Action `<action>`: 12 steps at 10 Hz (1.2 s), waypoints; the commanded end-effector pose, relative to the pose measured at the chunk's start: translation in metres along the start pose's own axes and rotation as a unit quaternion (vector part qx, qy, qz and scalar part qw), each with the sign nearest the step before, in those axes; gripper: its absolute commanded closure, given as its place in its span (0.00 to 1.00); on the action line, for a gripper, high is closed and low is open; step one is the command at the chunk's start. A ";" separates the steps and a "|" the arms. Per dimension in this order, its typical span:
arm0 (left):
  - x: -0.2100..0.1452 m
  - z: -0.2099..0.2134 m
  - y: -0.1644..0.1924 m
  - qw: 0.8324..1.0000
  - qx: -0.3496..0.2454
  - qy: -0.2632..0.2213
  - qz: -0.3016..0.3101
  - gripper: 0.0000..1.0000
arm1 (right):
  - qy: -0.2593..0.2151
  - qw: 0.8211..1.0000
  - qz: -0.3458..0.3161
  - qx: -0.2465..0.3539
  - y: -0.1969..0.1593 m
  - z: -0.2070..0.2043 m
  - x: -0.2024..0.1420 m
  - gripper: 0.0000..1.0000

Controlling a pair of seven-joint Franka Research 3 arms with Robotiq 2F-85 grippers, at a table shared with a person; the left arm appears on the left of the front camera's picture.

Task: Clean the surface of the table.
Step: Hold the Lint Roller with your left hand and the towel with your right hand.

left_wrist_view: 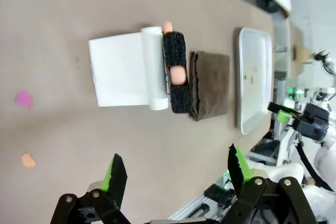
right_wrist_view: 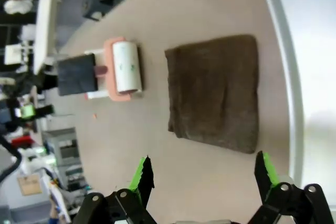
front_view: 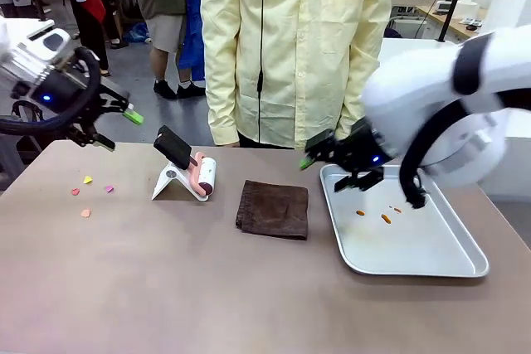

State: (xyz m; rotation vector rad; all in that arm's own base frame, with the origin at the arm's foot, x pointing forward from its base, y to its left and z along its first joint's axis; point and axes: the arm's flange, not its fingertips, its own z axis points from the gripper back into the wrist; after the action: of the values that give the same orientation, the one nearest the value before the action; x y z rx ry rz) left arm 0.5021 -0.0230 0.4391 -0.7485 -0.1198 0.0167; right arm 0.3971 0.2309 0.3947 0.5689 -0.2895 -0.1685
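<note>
Table: the table [front_view: 166,304] spans the whole front view; its brown-grey top carries everything named below, and a person [front_view: 290,47] stands at its far edge.
Mess: a few small coloured scraps [front_view: 87,180] lie loose near the left edge, well apart from the tools.
Tools: a lint roller [front_view: 205,177] leans on a white stand [front_view: 168,182] near the far edge, left of the middle. A folded brown cloth [front_view: 274,209] lies just beside it toward the middle.
Tray: a metal tray [front_view: 415,267] sits by the right edge with some orange crumbs [front_view: 386,218] in it.
Left gripper: the left gripper [front_view: 120,128] hovers over the far left corner, jaws wide apart and holding nothing.
Right gripper: the right gripper [front_view: 325,170] hangs over the tray's far left corner, also released and holding nothing.
Step in hand: probably choosing and picking up a cleaning tool, since the scraps are untouched and both grippers are free.
How to do it well: the left gripper is nearer both roller and scraps, so it seems the better choice. Take the roller by its black handle, squarely across the width, and lift it clear of the stand before moving sideways.
Watch for: the stand looks light and may tip or drag. The cloth touches nothing, but a low sweep could snag it.
</note>
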 end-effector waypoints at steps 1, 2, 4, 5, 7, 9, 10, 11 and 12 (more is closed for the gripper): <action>0.011 -0.010 -0.013 0.999 0.019 0.031 -0.006 0.00 | 0.026 0.999 0.027 -0.014 0.004 -0.025 0.006 0.00; 0.011 -0.014 -0.013 0.999 0.020 0.035 -0.008 0.00 | 0.032 0.999 0.024 -0.021 0.002 -0.030 0.005 0.00; 0.010 -0.018 -0.019 0.999 0.019 0.035 0.000 0.00 | 0.035 0.999 0.011 -0.020 -0.003 -0.024 0.011 0.00; 0.009 -0.017 -0.017 0.999 0.022 0.044 0.014 0.00 | 0.026 0.999 -0.005 -0.032 -0.013 -0.016 0.019 0.00; 0.009 -0.024 -0.015 0.999 0.012 0.032 -0.013 0.00 | 0.037 0.999 0.024 -0.025 -0.008 -0.035 0.003 0.00; 0.009 -0.023 -0.014 0.999 0.013 0.034 -0.006 0.00 | 0.034 0.999 0.016 -0.024 -0.013 -0.030 0.010 0.00; 0.017 -0.028 -0.012 1.000 0.018 0.020 0.003 0.00 | 0.029 0.998 0.040 -0.044 -0.009 -0.033 0.021 0.00; 0.026 -0.031 -0.015 1.000 0.021 0.018 -0.004 0.00 | 0.027 0.997 0.066 -0.031 0.000 -0.039 0.028 0.00; 0.035 -0.033 -0.014 0.999 0.044 -0.003 0.006 0.00 | 0.029 0.995 0.086 -0.037 0.006 -0.049 0.033 0.00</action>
State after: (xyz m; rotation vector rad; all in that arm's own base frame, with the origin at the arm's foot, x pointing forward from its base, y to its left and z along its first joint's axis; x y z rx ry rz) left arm 0.5272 -0.0474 0.4274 -0.6997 -0.0959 0.0029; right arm 0.4276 0.2421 0.3687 0.4851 -0.2492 -0.0425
